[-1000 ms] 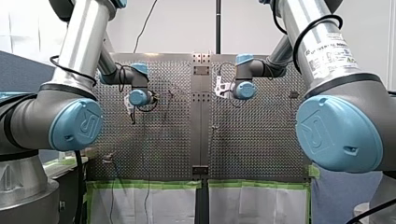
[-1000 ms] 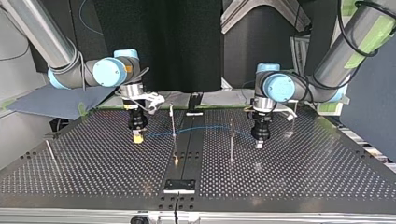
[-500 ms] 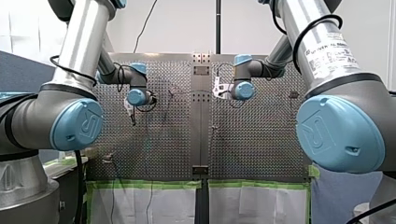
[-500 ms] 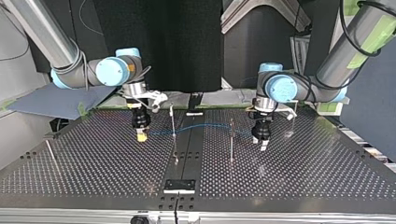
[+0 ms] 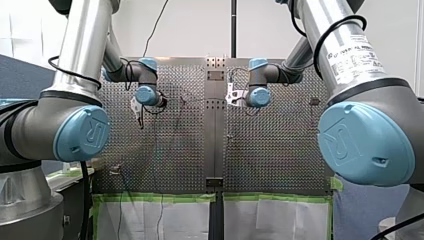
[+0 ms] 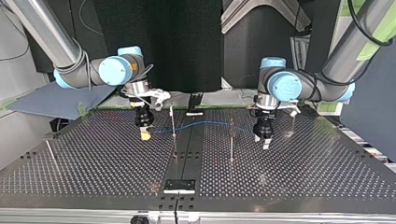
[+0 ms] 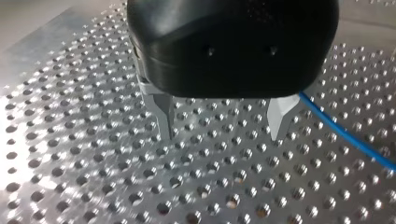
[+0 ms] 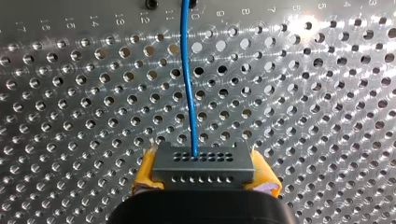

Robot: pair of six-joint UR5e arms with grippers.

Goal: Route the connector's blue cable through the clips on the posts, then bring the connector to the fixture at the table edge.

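Two grippers, you see: the right gripper point(image 8: 205, 176) clamps the connector point(image 8: 204, 163), its blue cable point(image 8: 193, 135) leaving ahead at twelve o'clock; the left gripper point(image 7: 222, 133) stands spread apart.

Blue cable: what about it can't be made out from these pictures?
- Top view: whether the thin blue cable is clipped to the slim metal post; too small to tell.
- Left wrist view: where it leads; cut off by the edge.
- Front view: its path; too thin to follow.

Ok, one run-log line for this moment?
right gripper: shut on connector | left gripper: open, empty | blue cable: runs from connector past both posts, beside left gripper
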